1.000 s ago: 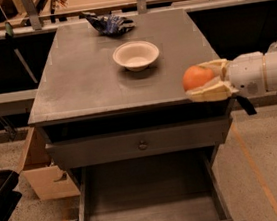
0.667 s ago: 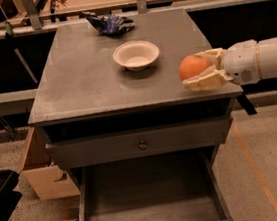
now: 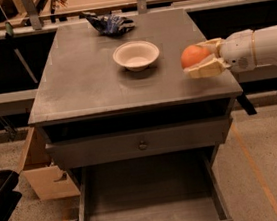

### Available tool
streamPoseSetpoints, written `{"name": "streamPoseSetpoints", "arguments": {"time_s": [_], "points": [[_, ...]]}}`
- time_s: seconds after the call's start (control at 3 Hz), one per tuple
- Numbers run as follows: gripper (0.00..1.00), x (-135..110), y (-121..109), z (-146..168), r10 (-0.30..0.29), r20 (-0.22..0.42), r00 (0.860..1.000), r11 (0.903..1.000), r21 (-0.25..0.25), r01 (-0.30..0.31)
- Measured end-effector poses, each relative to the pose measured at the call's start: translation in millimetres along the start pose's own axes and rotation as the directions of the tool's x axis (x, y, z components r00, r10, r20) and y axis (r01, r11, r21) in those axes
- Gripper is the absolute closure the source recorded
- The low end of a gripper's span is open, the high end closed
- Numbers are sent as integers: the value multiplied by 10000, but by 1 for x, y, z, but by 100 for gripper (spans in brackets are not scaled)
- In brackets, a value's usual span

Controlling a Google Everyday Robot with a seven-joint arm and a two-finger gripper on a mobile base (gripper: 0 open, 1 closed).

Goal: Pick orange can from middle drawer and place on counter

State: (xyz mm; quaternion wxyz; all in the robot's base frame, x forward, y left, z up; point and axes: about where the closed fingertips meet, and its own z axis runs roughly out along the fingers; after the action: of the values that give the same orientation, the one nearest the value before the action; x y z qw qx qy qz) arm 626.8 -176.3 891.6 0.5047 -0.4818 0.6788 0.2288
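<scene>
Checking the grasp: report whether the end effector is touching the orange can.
Touching. The camera view shows the end effector, over the right edge of the counter, its fingers clasping the orange can from both sides.

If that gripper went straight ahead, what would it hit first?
Probably the white bowl: the gripper, holding the orange can above the right edge of the counter, points toward it; depth unclear.

light: dim, warm, overhead | shadow: beneath bowl point(image 3: 136, 55) | jaws: lit, above counter point(image 3: 85, 84) right edge
</scene>
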Motion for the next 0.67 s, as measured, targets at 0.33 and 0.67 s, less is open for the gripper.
{"name": "streamPoseSetpoints", "arguments": {"time_s": [0.33,0.67], "points": [[100,3,-17,-2,35,32,10000,9999,124,-36],[100,16,-24,3,268,94,9996,9996,52,-269]]}}
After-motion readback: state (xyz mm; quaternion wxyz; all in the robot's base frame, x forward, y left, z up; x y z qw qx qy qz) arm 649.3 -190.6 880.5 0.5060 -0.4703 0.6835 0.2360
